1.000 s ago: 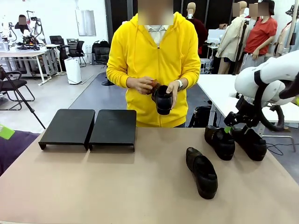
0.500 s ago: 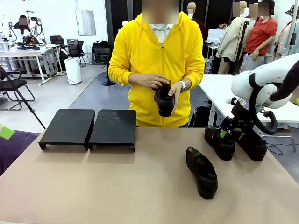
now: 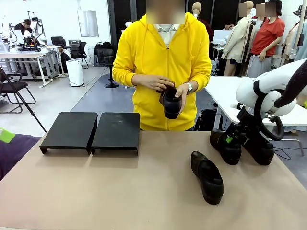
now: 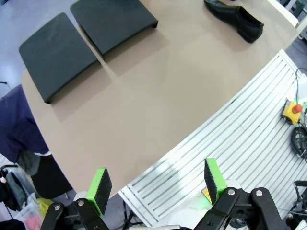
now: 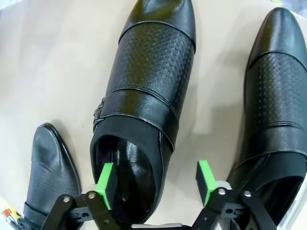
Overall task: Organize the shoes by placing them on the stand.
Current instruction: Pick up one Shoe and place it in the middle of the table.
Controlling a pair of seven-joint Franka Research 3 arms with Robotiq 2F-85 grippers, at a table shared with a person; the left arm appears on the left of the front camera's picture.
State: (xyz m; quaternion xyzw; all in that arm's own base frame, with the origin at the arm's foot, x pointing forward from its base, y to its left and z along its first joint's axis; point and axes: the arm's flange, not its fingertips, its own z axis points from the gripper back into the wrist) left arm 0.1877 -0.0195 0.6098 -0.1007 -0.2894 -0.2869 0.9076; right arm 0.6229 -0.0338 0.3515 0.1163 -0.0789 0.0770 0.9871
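Three black shoes lie at the table's right: one nearest me (image 3: 207, 176) and two side by side farther back (image 3: 225, 145) (image 3: 256, 145). A person in a yellow hoodie holds another shoe (image 3: 170, 103) in both hands. The stand (image 3: 116, 129), two flat black sections, sits bare at the back left. My right gripper (image 3: 231, 139) is down at the heel of the middle shoe (image 5: 148, 81). It (image 5: 155, 178) is open, one pad inside the shoe's mouth and the other outside its side wall. My left gripper (image 4: 156, 181) hangs open and high off the table's near edge.
In the right wrist view, a second shoe (image 5: 276, 86) lies close beside the outer pad and a third (image 5: 50, 172) at the lower left. The left wrist view shows the stand (image 4: 57, 55) and one shoe (image 4: 235, 19) far off. Bare tabletop (image 3: 120, 191) spans the middle.
My right gripper has come down and left onto the heel of the middle shoe. The person has shifted the held shoe slightly right. The left arm is unchanged.
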